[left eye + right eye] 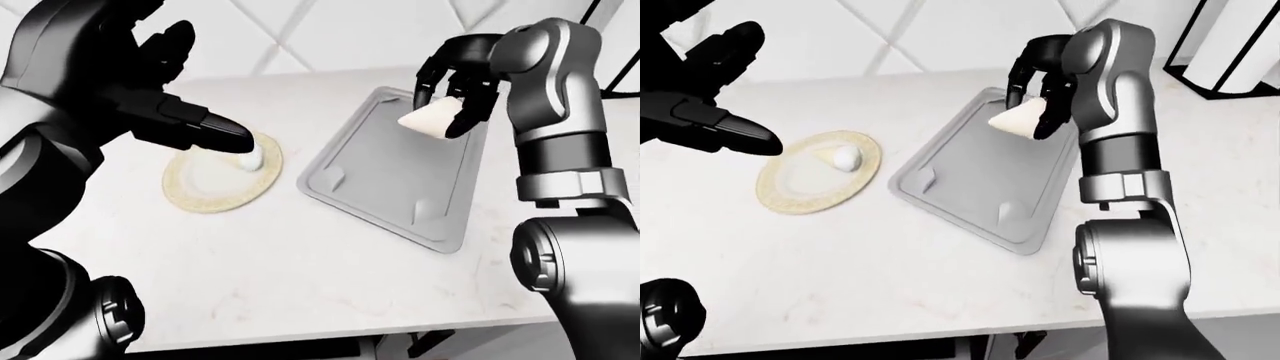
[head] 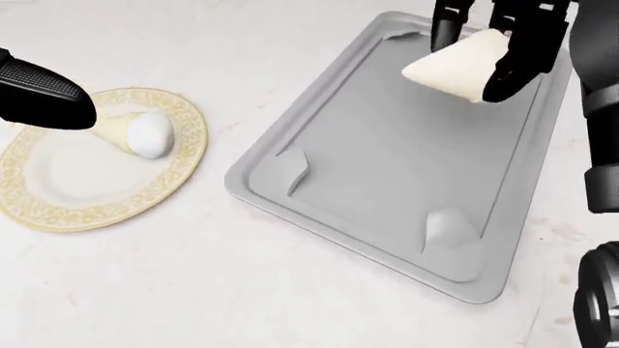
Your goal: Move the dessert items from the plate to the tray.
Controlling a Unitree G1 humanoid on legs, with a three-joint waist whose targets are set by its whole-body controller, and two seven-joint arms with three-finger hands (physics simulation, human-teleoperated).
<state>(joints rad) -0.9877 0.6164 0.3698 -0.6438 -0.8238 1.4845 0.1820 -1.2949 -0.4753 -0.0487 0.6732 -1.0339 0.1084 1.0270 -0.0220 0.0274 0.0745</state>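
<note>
Marble counter [image 2: 242,290]; ridged grey tray [image 2: 290,134]; cream wedge [image 2: 459,67].

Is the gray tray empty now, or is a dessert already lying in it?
Empty: the tray floor is bare; the right hand holds a cream wedge above it.

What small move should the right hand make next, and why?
Probably lower and let go. The right hand holds a cream wedge that appears to be above the top part of the gray tray in the head view, not resting on it. A cone waits on the plate near the open left hand.
</note>
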